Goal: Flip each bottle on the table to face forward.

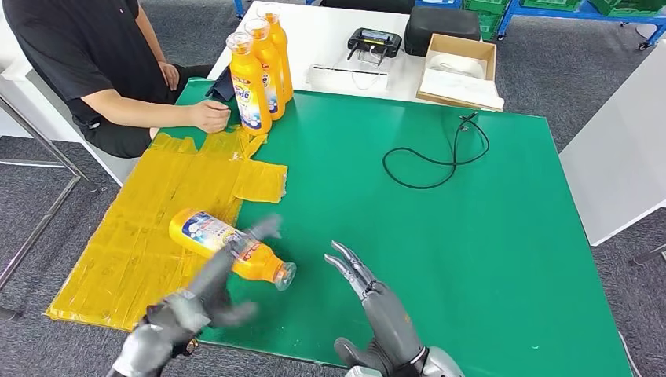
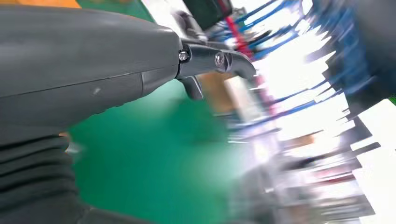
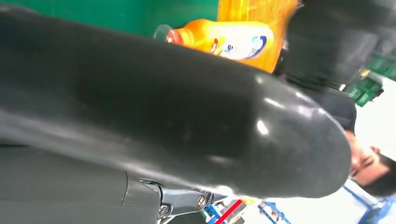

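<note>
An orange bottle (image 1: 222,243) with a blue and white label lies on its side at the seam of the yellow sheet (image 1: 141,251) and the green mat (image 1: 471,243), cap end toward my right. The same bottle (image 3: 229,39) shows past the thumb in the right wrist view. My left hand (image 1: 206,289) is motion-blurred, its fingers spread and reaching over the bottle's middle without closing on it. My right hand (image 1: 367,284) hovers open just right of the cap, fingers stretched forward. Three more orange bottles (image 1: 257,72) stand upright in a row at the back left.
A person in black sits at the table's left, one hand (image 1: 208,116) resting on the green mat near the upright bottles. A black cable (image 1: 433,161) loops on the mat. Behind it are a cardboard box (image 1: 459,72), a black controller (image 1: 374,41) and a black case (image 1: 440,22).
</note>
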Tool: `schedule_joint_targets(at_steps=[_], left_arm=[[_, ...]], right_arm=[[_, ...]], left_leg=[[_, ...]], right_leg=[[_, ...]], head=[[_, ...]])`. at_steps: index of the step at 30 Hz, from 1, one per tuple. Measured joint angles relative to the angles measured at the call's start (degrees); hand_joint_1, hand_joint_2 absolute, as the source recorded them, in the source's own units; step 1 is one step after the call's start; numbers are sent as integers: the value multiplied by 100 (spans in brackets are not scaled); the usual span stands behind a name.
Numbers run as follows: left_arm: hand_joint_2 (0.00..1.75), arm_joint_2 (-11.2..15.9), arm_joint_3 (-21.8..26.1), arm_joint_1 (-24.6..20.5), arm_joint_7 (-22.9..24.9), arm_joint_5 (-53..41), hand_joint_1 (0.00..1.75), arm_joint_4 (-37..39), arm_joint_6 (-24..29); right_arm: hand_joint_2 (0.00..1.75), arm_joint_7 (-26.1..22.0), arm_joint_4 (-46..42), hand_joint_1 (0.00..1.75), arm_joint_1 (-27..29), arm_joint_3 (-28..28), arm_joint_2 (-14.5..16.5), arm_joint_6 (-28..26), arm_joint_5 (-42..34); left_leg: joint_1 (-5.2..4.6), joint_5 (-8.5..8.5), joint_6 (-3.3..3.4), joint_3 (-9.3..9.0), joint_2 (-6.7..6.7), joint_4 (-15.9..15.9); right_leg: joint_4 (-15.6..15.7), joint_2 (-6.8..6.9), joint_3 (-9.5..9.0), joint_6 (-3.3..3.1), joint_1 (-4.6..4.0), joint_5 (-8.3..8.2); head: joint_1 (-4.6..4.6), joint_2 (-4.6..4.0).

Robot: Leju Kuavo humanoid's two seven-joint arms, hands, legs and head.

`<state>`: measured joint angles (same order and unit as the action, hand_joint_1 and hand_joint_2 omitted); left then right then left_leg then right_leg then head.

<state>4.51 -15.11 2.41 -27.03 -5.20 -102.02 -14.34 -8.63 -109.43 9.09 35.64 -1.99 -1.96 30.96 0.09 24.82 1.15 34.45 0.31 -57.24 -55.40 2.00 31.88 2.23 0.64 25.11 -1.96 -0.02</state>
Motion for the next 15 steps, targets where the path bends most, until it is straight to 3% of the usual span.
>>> schedule_joint_targets(at_steps=[2, 6, 11, 15], left_arm=[[0, -278, 372, 38, 230, 687, 0, -409, -325], [0, -579, 829, 122, 315, 865, 0, -813, -544], [0, -696, 1084, 329, 558, 1549, 0, -959, -1054], [0, -781, 1149, 626, 480, 1274, 0, -967, -1189]], right_arm=[[0, -11, -33, 0, 92, -16, 3, -69, -3], [0, -27, -74, 0, 177, -46, 16, -131, -12], [0, -354, -196, 0, 366, -229, 138, -607, 69], [0, -607, -372, 0, 534, -423, 270, -970, 456]], left_leg=[[-1, 1, 1, -1, 1, 0], [2, 0, 0, -7, 2, 1], [4, 0, -1, -9, 4, 1], [2, 0, -1, -7, 4, 1]], right_leg=[[1, -1, 0, 0, 0, 0], [0, 0, -1, 0, -2, 0], [-3, -2, -2, 0, -3, 0], [-2, -2, 0, -1, -1, 1]], head=[[-1, 0], [-2, 0], [-3, 0], [-1, 0]])
